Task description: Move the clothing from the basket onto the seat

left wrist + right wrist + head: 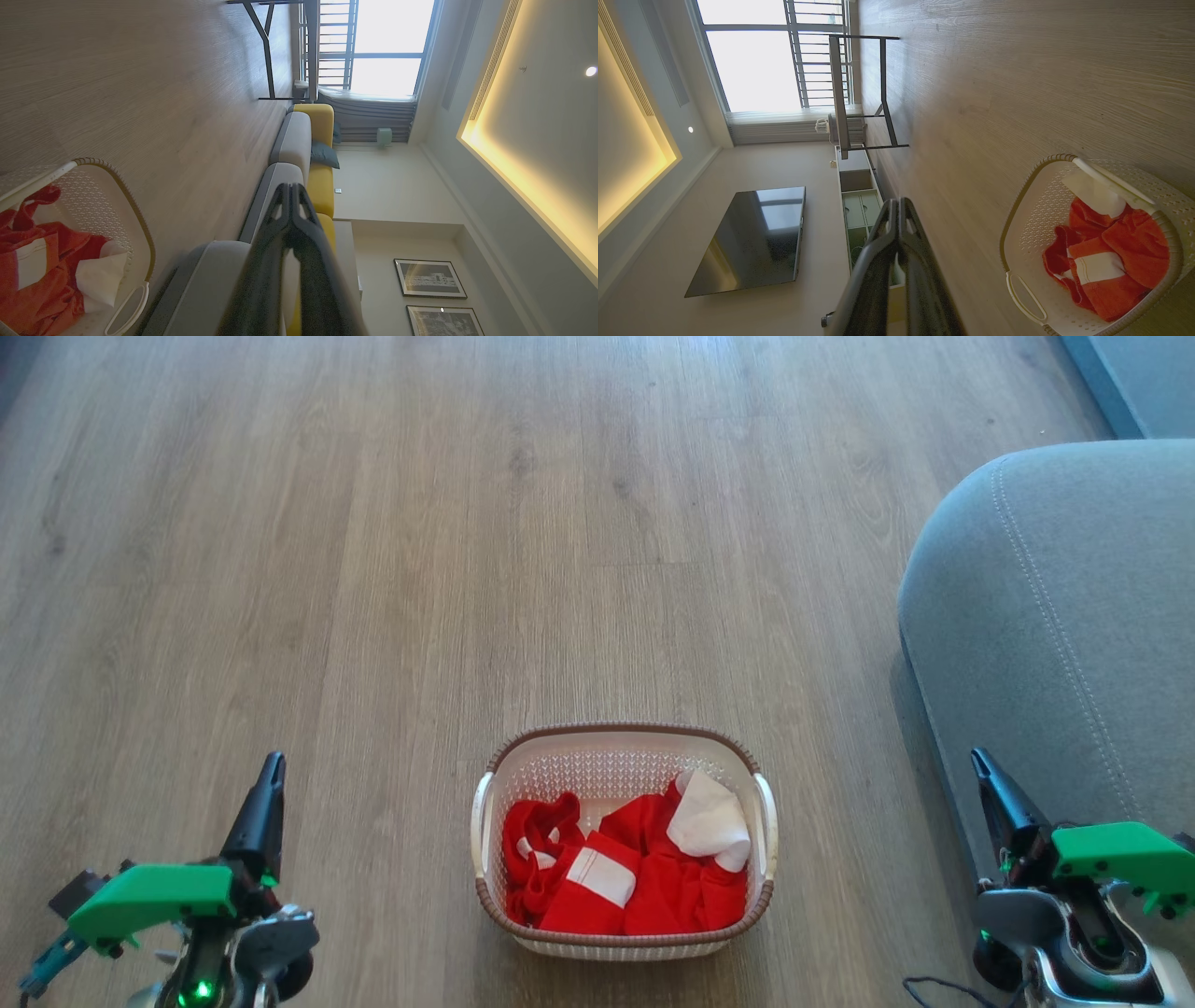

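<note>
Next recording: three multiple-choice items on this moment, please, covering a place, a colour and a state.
1. Where does the basket stand? A on a shelf B on the floor C on a table
2. What colour is the clothing? A blue B red with white C black
3. How are the left tool and right tool? A both shut, empty B both wide open C left grips clothing
Key: B, wooden boards lie under it, beside the seat; B, red folds with white panels; A, both closed to a point, nothing held.
</note>
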Robot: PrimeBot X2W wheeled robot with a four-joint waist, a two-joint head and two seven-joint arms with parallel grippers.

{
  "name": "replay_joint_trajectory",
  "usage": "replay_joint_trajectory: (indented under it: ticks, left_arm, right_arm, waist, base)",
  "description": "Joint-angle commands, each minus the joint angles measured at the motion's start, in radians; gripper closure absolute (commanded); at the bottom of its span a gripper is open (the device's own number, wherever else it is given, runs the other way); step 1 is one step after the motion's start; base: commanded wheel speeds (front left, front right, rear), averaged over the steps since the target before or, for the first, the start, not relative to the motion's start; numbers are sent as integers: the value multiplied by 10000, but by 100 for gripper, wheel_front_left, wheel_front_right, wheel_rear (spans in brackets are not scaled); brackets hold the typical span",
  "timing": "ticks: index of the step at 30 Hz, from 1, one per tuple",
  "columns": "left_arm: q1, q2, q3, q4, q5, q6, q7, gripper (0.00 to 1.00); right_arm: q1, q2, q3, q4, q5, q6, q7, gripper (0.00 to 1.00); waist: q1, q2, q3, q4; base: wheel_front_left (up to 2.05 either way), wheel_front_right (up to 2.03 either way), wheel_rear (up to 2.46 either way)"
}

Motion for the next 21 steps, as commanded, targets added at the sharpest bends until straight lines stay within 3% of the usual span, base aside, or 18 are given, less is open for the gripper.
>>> replay_joint_trajectory:
  ticks: [1, 21]
  left_arm:
    - [-559, 79, 355, -340, -43, -69, 37, 100]
    - [-559, 79, 354, -340, -43, -69, 37, 100]
  right_arm:
    - [-154, -50, 176, -409, 64, 69, 72, 100]
    - [-154, -50, 177, -409, 64, 69, 72, 100]
  waist:
    - [0, 0, 0, 0]
    - [0, 0, 0, 0]
  base:
    - [0, 0, 0]
    - [0, 0, 0]
